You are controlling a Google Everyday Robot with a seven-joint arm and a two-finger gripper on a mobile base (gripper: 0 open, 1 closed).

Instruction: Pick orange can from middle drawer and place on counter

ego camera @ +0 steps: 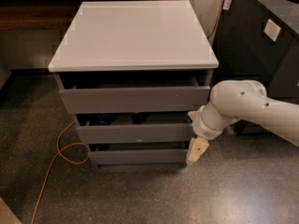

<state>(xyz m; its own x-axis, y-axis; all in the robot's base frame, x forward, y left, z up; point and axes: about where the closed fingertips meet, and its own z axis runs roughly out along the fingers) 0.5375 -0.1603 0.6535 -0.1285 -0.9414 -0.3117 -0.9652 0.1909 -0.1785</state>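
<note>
**Hardly begun: closing on the drawer, nothing picked yet**

Trailing an orange cable (51, 171) over the speckled floor at the near left, well apart from the work. Hanging the gripper (197, 150), cream tip pointing down, at the right front corner of the cabinet, just beside the right ends of the middle drawer (135, 133) and the bottom drawer (138, 156). Not showing whether touching either front. Standing open, carrying nothing that can be seen. Reaching in from the right on a thick white arm (247, 106).

Leaving the middle drawer pulled out only a little, with a dark slot above its front and a few dark shapes inside, too shadowed to name. Not showing the orange can anywhere; judging it to be lying inside that drawer, out of sight. Showing the top drawer (135, 99) likewise slightly out.

Farther back, presenting the pale worktop (133, 31) with no can standing on it.

Judging every real step as left to do: pulling the middle drawer wide enough to reach in, finding and gripping the can, lifting it out past the overhanging edge, and setting it upright on the worktop.
</note>
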